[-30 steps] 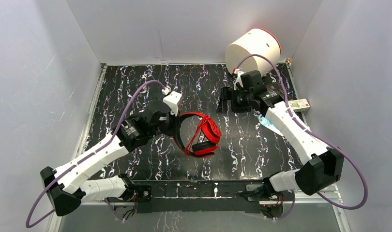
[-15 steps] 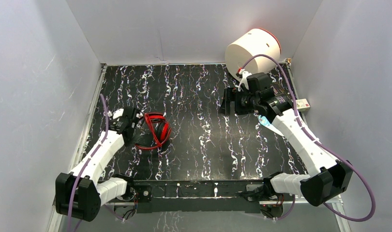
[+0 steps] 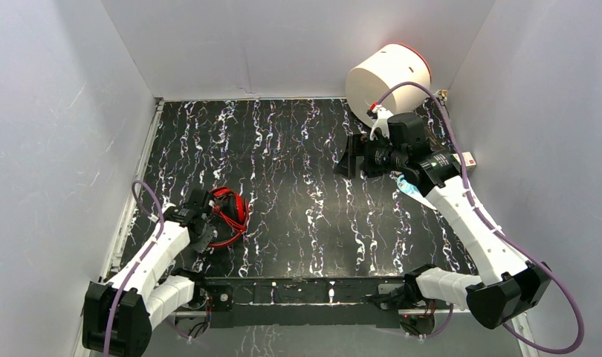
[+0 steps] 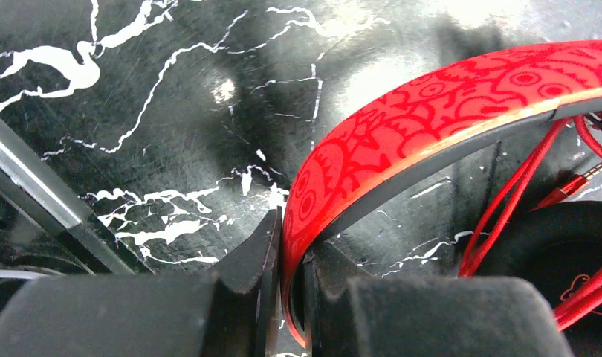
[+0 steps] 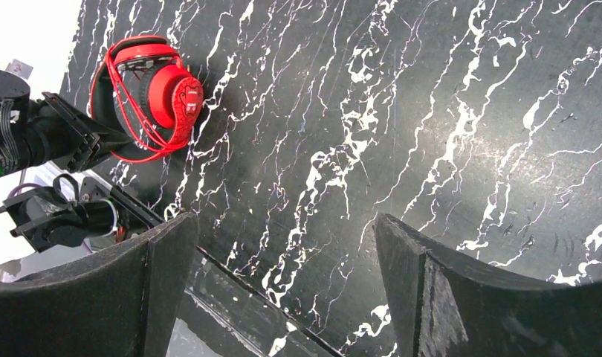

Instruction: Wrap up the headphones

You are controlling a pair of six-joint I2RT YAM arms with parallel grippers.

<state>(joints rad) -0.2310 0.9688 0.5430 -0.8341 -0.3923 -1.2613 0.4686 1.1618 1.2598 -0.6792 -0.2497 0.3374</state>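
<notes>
Left gripper [image 4: 289,253] pinches the headband [image 4: 432,111] of the headphones [image 3: 230,216], lying at the table's [image 3: 298,149] eight o'clock, cups [image 5: 175,97] at its three o'clock, while right gripper [image 3: 348,156] gapes empty at two o'clock, well apart, so left's nearer.

My left gripper [image 4: 292,249] clamps the headphones [image 4: 447,97] by the headband; my right gripper [image 5: 283,245] hangs wide open, well apart.
</notes>
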